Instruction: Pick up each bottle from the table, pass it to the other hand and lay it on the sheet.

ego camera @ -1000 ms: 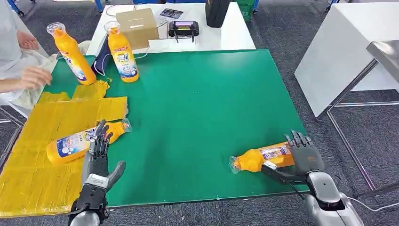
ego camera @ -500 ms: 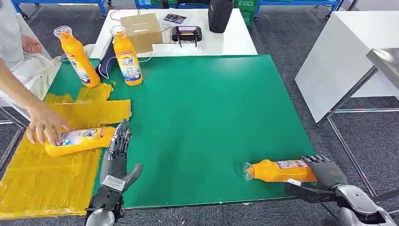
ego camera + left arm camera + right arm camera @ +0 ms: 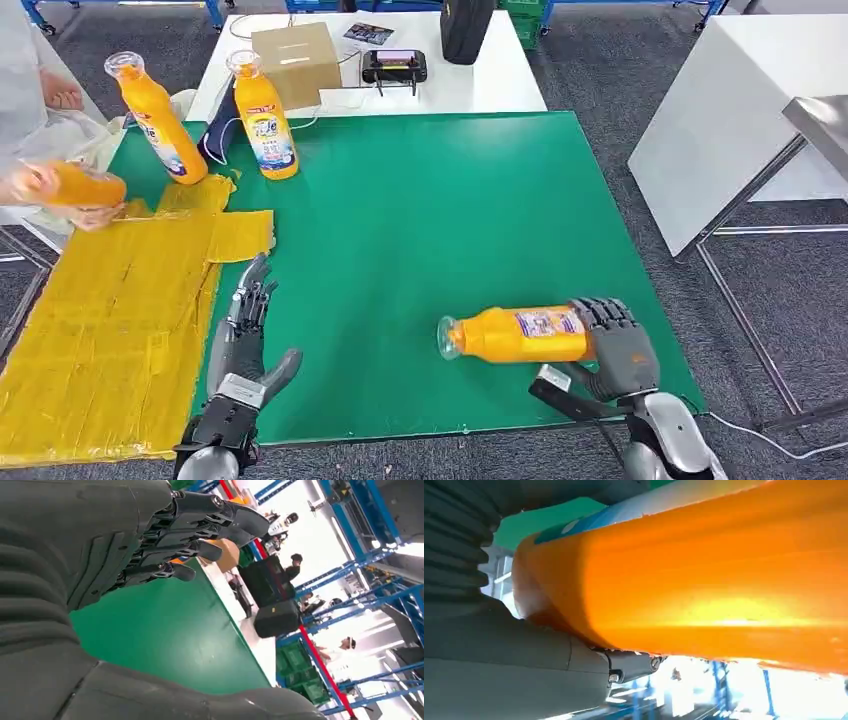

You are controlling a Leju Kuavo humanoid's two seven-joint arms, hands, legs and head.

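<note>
The right hand (image 3: pixel 612 345) has its fingers wrapped round the base end of an orange bottle (image 3: pixel 515 335), held on its side just over the green table (image 3: pixel 420 220), cap pointing toward the yellow sheet (image 3: pixel 100 320). The left hand (image 3: pixel 245 325) waits beside the sheet's edge, fingers apart, holding nothing. The bottle looks like smooth, rigid plastic, likely slippery and heavy with liquid, so I'd take it mid-body. 2 more bottles (image 3: pixel 262 115) stand beyond the sheet.

Grey carpet floor (image 3: pixel 600 70) — white side tables (image 3: pixel 720 110) around.
</note>
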